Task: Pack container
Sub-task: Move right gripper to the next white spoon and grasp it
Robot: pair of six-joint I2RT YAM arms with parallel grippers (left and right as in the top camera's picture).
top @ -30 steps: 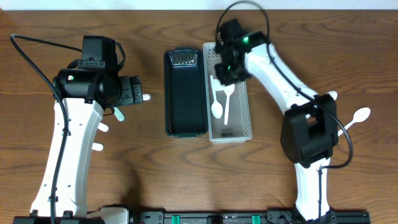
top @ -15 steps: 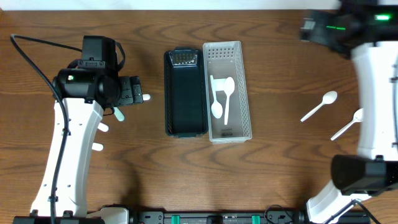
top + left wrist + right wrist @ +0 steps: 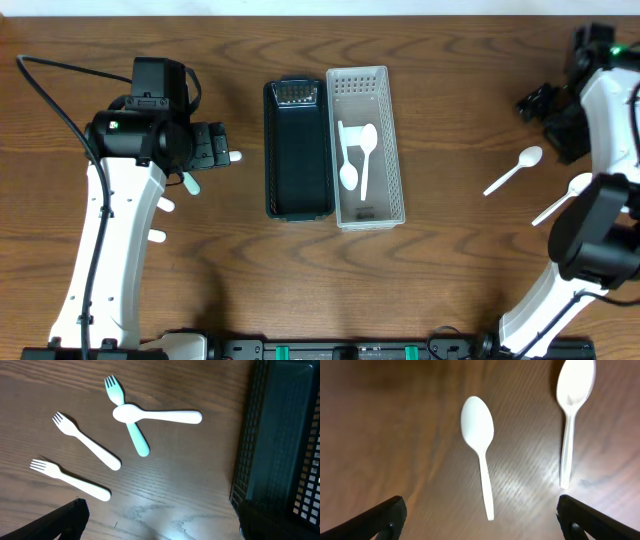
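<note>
A white mesh container (image 3: 385, 205) stands at the table's centre and holds two white spoons (image 3: 357, 153). To its left is a black mesh container (image 3: 298, 150), also seen in the left wrist view (image 3: 280, 435). Two white spoons (image 3: 515, 170) (image 3: 565, 198) lie at the right, and both show in the right wrist view (image 3: 479, 435) (image 3: 572, 405). My right gripper (image 3: 550, 122) (image 3: 482, 525) hovers open just behind them. My left gripper (image 3: 222, 150) (image 3: 160, 530) is open above the wood, with nothing between its fingers.
Under the left arm lie a teal fork (image 3: 127, 417), a white spoon (image 3: 160, 414) across it, and two white forks (image 3: 87, 441) (image 3: 70, 479). The table's far edge runs along the top of the overhead view.
My right arm has swung from above the white container to the far right, and its jaws have opened. A spoon now lies in the container where the gripper was. The left arm has not moved.
</note>
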